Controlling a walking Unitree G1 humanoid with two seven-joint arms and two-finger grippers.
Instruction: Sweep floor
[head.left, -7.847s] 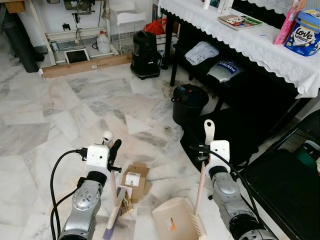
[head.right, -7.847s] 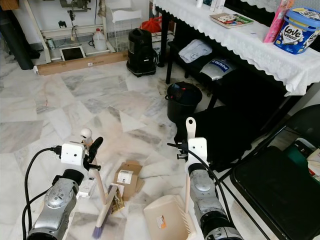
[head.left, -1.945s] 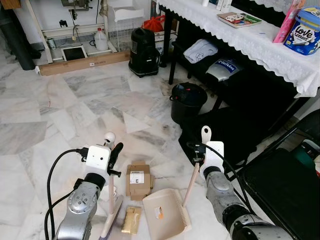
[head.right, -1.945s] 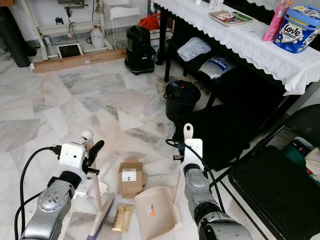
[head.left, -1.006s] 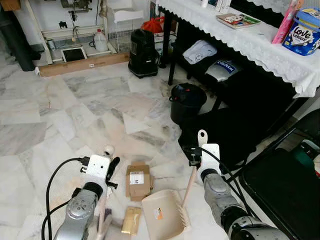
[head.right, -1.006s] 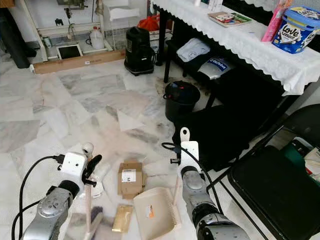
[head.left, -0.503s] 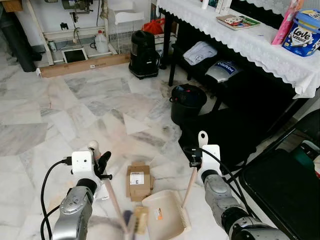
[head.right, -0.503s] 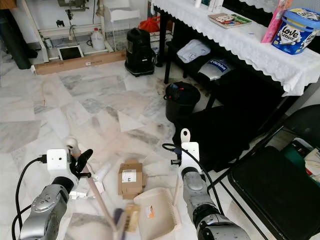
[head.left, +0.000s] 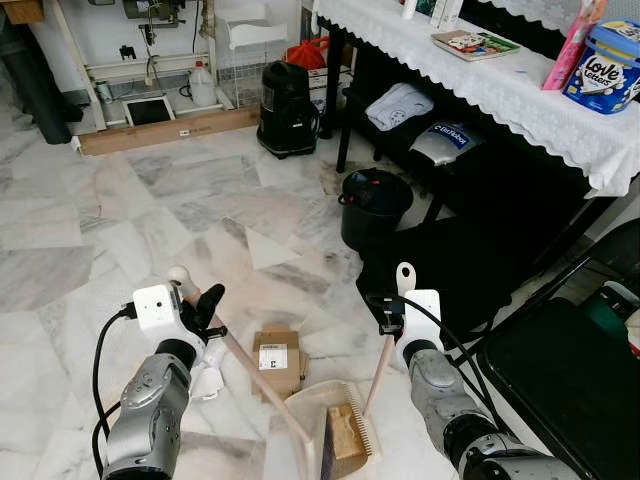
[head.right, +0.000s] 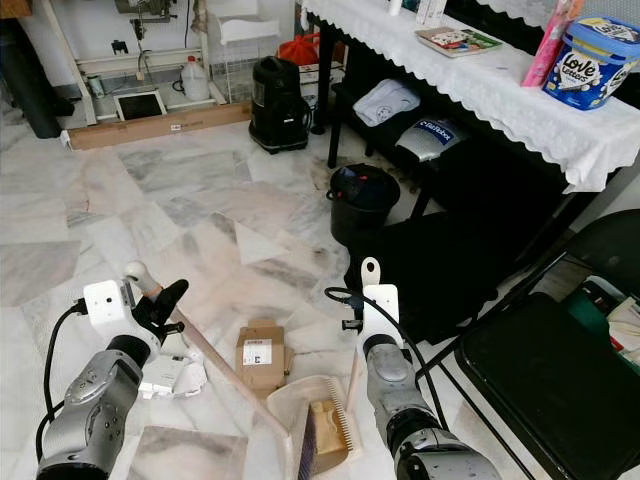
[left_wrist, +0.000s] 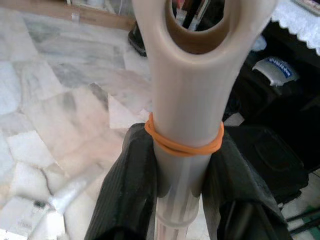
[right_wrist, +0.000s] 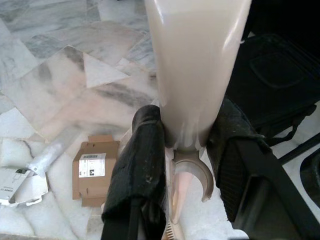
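A beige hand broom (head.left: 262, 385) slants across the marble floor (head.left: 120, 200), handle top at the robot's left, brush end low in the mouth of a beige dustpan (head.left: 352, 432). A small tan box-like piece (head.left: 345, 428) lies inside the pan, just beside the brush.

L gripper (left_wrist: 176, 175), lower left of the head views, is clamped on the broom handle near its top; in the left wrist view both black fingers (left_wrist: 127, 185) press the handle's sides, w/ an orange rubber band (left_wrist: 184, 145) wound round the handle just above them.

R gripper (right_wrist: 186, 150) is closed on the dustpan's upright handle (head.left: 382, 350), centre-right of the head views; black fingers (right_wrist: 142, 165) pinch it from both sides in the right wrist view. The pan sits flat on the floor in front of the robot, between the two arms.

Just beyond the pan, a flattened brown cardboard box (head.left: 279, 358) w/ a white label lies on the tiles. Near the L arm sit a white carton (head.right: 172, 372) and a clear plastic wrapper (right_wrist: 52, 152).

Farther off: a black bin (head.left: 374, 205) near a table w/ a white lace cloth (head.left: 500, 85), a black vacuum-like unit (head.left: 290, 110) towards the back wall, a black folding chair (head.left: 565, 370) at the robot's right. On the table, a blue tub (head.left: 605, 65) and a book (head.left: 478, 43).
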